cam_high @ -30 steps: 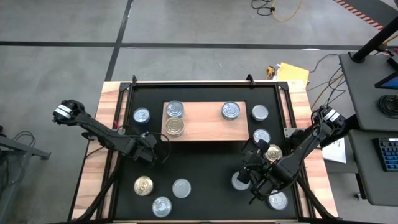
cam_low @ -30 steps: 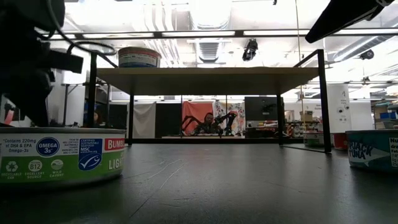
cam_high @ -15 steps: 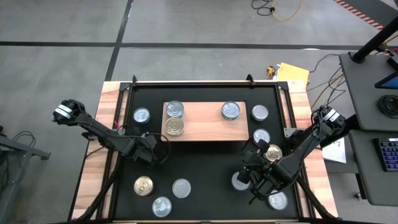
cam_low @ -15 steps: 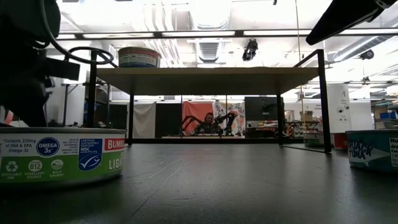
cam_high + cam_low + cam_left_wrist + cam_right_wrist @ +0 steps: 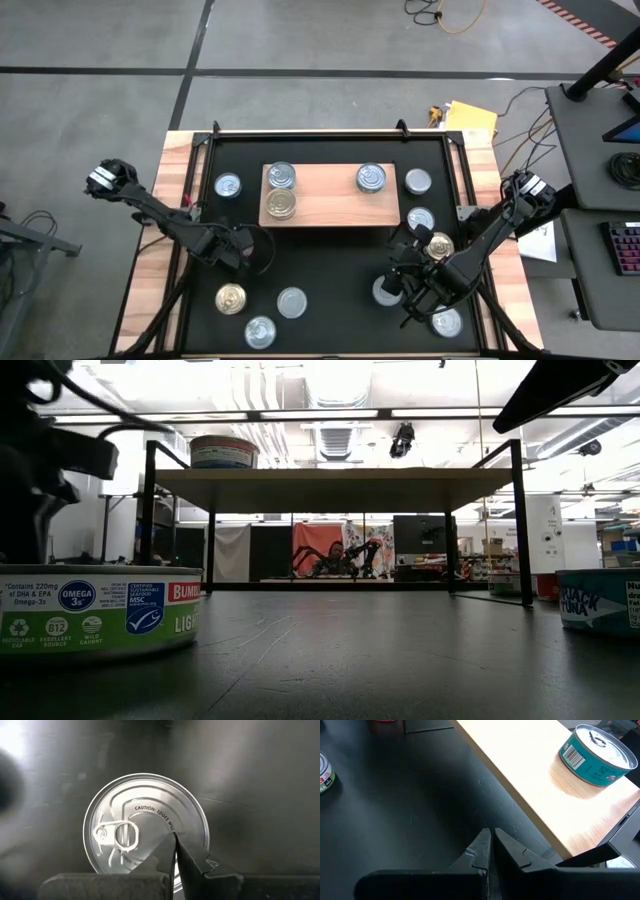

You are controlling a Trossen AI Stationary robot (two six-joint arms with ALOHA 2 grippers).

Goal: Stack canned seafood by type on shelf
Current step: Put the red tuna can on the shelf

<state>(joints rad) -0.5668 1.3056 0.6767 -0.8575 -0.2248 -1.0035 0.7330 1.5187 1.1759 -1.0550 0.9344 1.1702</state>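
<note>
Left wrist view: your left gripper [image 5: 174,837] is clenched, empty, above a silver can [image 5: 146,825] near-left of the shelf [image 5: 330,195]. Descend w/o opening and you'll jab the lid, skid it.

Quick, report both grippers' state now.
Left gripper: closed, holding nothing, above a silver-lidded can.
Right gripper: closed, holding nothing, over the black mat near the shelf.
</note>
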